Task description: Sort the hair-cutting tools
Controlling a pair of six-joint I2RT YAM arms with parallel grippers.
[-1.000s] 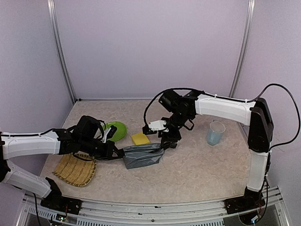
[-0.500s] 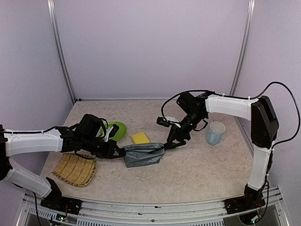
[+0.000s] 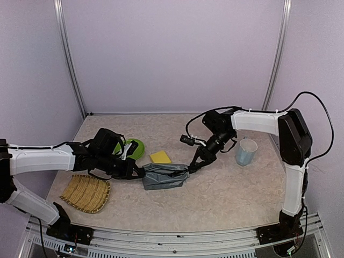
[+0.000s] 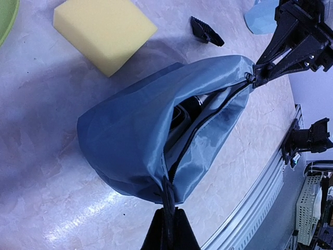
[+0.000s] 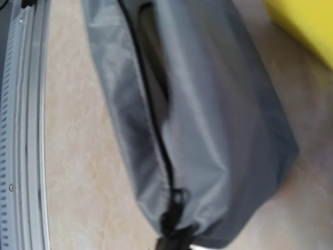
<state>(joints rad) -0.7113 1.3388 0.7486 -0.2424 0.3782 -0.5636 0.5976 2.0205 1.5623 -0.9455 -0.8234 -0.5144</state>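
Observation:
The grey fabric pouch (image 3: 164, 176) lies between both grippers, its zipper partly open. My left gripper (image 3: 137, 173) is shut on the tab at its left end, also in the left wrist view (image 4: 169, 229). My right gripper (image 3: 189, 167) is closing on the zipper pull (image 5: 177, 200) at its right end, and it shows in the left wrist view (image 4: 258, 70) too. A dark and silver shape (image 4: 182, 117) shows inside the opening; I cannot tell what it is. The tiny black clipper guard (image 4: 205, 31) lies on the table beyond the pouch. No scissors are in view.
The yellow sponge (image 3: 160, 157) sits just behind the pouch. A green plate (image 3: 133, 148) is at back left, a woven basket (image 3: 86, 193) at front left, and a blue cup (image 3: 246, 152) at right. The table's front rail (image 5: 21, 130) is close by.
My right arm swung its wrist to the right and lowered its gripper onto the pouch's right end, now closing on the zipper pull. The left arm has kept its hold.

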